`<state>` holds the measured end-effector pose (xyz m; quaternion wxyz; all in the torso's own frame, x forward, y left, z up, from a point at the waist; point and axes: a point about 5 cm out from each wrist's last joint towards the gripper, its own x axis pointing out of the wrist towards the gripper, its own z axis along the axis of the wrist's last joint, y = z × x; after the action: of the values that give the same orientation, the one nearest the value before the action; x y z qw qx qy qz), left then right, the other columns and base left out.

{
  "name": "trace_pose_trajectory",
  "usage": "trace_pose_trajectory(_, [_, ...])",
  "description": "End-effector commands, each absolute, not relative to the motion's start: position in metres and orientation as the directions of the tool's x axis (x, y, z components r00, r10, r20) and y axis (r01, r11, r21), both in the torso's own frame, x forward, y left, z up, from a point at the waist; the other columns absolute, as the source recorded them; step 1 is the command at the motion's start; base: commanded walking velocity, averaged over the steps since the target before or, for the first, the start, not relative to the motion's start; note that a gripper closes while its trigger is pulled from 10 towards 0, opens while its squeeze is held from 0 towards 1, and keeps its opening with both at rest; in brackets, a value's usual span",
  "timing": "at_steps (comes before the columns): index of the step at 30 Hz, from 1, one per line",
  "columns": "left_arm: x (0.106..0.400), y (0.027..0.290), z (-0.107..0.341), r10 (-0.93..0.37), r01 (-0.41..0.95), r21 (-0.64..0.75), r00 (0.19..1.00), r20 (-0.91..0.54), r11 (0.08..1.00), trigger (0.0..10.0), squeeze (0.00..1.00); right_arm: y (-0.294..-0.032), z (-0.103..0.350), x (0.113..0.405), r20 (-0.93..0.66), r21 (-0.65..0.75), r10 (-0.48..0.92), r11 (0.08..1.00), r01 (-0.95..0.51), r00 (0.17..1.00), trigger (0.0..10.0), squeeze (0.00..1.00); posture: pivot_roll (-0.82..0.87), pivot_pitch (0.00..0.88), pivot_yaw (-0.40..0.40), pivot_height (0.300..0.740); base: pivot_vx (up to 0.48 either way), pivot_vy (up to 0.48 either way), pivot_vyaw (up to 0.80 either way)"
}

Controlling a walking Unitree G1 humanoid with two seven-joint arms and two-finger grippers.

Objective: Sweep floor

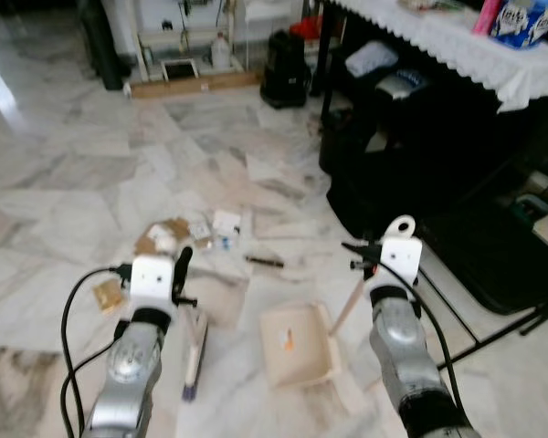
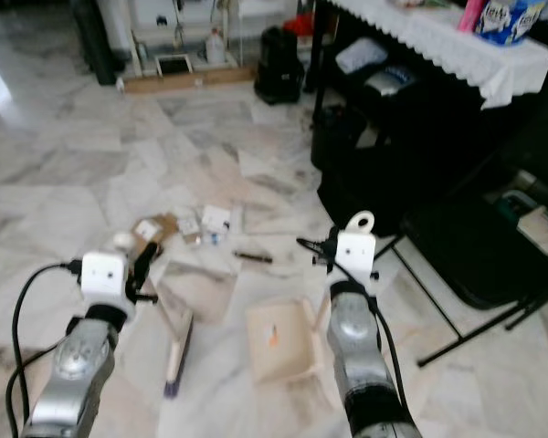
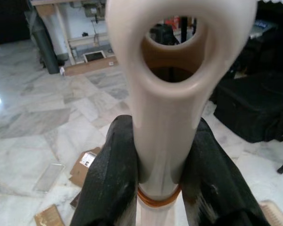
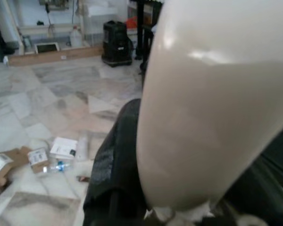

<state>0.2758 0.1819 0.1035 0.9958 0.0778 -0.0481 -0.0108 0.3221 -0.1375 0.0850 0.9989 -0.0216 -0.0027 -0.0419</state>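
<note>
- Two silver robot arms reach forward over a white marble floor (image 1: 64, 164), seen from the robot's head.
- The left pincer (image 3: 158, 188) is clamped on the cream handle of a hand broom (image 1: 194, 351); its black fingers (image 3: 111, 179) press both sides of the handle just below the hanging loop.
- The broom's head rests on the floor at about 6 o'clock from the litter.
- The right pincer (image 4: 132, 197) is clamped on the cream handle of a dustpan (image 1: 297, 345).
- The dustpan lies flat on the floor between the two arms, a small orange scrap inside it.
- Litter (image 1: 187, 233), cardboard scraps and small white packets, lies at 12 o'clock from the broom.
- A dark bench (image 1: 466, 46) with a white lace cloth stands at 2 o'clock.
</note>
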Motion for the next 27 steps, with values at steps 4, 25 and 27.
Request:
trace_pose_trajectory(4, [0.2786, 0.1780, 0.1135, -0.038, 0.013, 0.173, 0.989, 0.142, 0.985, 10.0, 0.00, -0.1401, 0.0945, 0.3241, 0.057, -0.052, -0.074, 0.996, 0.077, 0.996, 10.0, 0.00, 0.00, 0.080, -0.038, 0.740, 0.310, 0.000, 0.15])
trace_pose_trajectory(25, [0.2794, 0.1790, 0.1142, -0.038, 0.013, 0.175, 0.989, 0.142, 0.985, 10.0, 0.00, -0.1402, 0.0949, 0.3245, 0.057, -0.035, -0.084, 0.996, 0.086, 0.995, 10.0, 0.00, 0.00, 0.087, -0.037, 0.740, 0.310, 0.000, 0.12])
trace_pose_trajectory(27, [0.2794, 0.1790, 0.1142, -0.038, 0.012, 0.175, 0.989, 0.142, 0.985, 10.0, 0.00, -0.1403, 0.0948, 0.3245, 0.056, -0.035, -0.084, 0.996, 0.086, 0.995, 10.0, 0.00, 0.00, 0.087, -0.037, 0.740, 0.311, 0.000, 0.00])
